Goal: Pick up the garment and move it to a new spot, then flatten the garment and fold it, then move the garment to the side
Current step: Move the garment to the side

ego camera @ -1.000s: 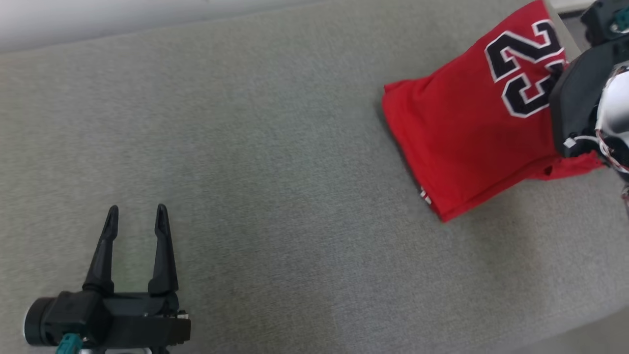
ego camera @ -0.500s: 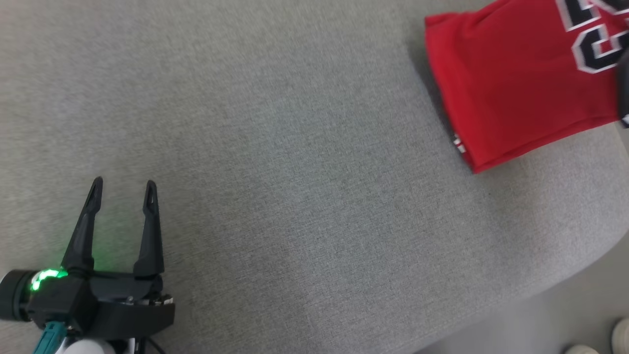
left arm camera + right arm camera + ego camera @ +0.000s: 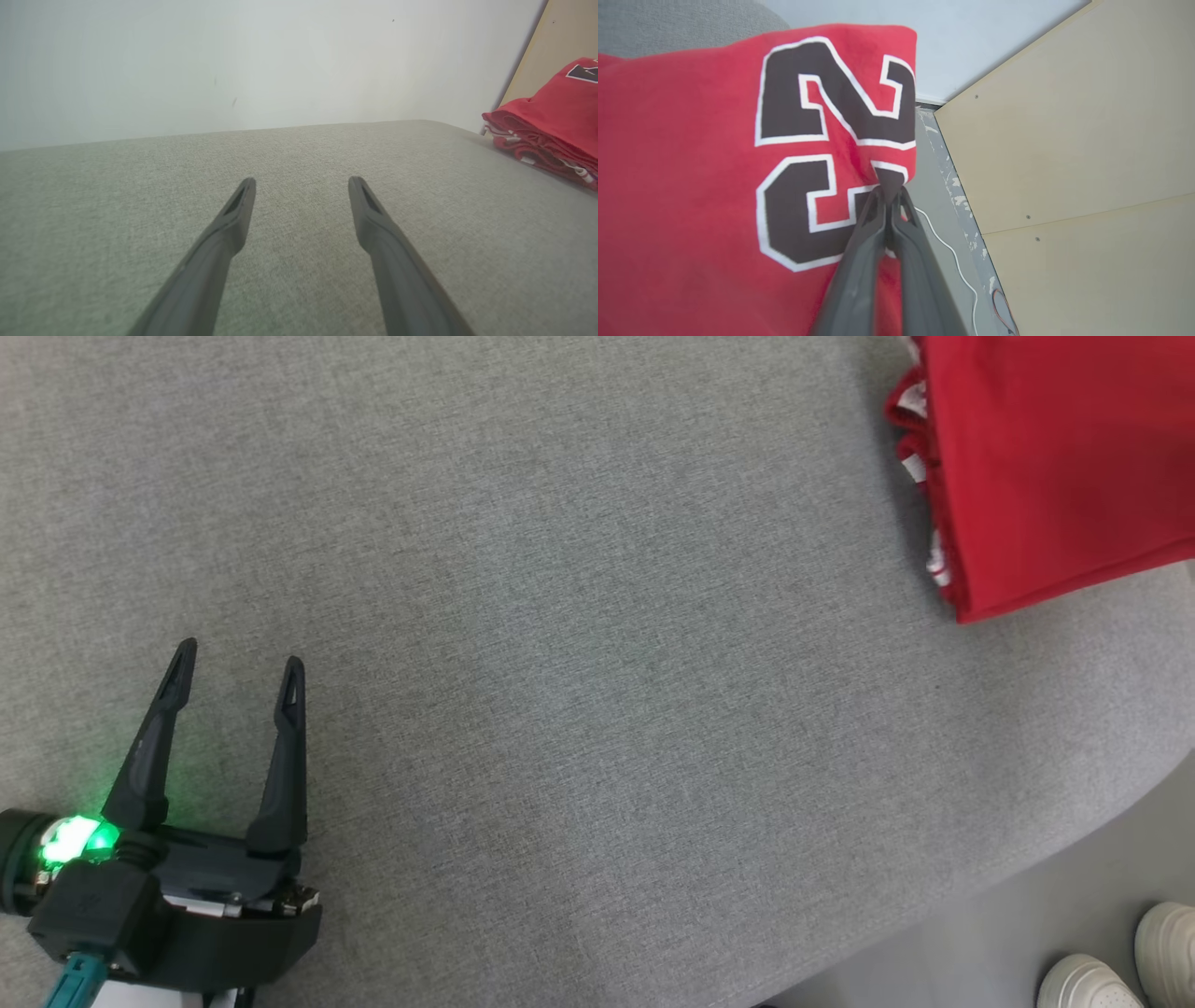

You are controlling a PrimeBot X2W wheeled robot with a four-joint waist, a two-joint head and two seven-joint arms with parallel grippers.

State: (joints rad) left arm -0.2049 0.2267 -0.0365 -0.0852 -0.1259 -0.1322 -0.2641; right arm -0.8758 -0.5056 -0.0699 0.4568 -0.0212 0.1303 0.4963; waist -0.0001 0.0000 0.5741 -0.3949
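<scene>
My right gripper [image 3: 891, 193] pinches the folded garment [image 3: 691, 163] at its edge, fingers pressed together on the cloth, apparently to pull it aside. The garment lies at the right end of the grey cushion [image 3: 597, 616]. My left gripper [image 3: 240, 653] hovers spread and empty, well apart, leaving the move to one arm

Soft, even, bright light falls on the grey woven cloth surface [image 3: 597, 616]. Its weave is sharp at the middle of the head view and softens toward the corners. At 8 o'clock a green lamp [image 3: 70, 840] glows on the left gripper [image 3: 240, 653] and tints the cloth beside it. The red fabric jersey [image 3: 1055, 467] at 2 o'clock casts a faint shadow along its 9 o'clock edge. In both wrist views the dark fingers [image 3: 205, 261] blur at 6 o'clock, and the pale wall [image 3: 233, 65] looks washed out.
</scene>
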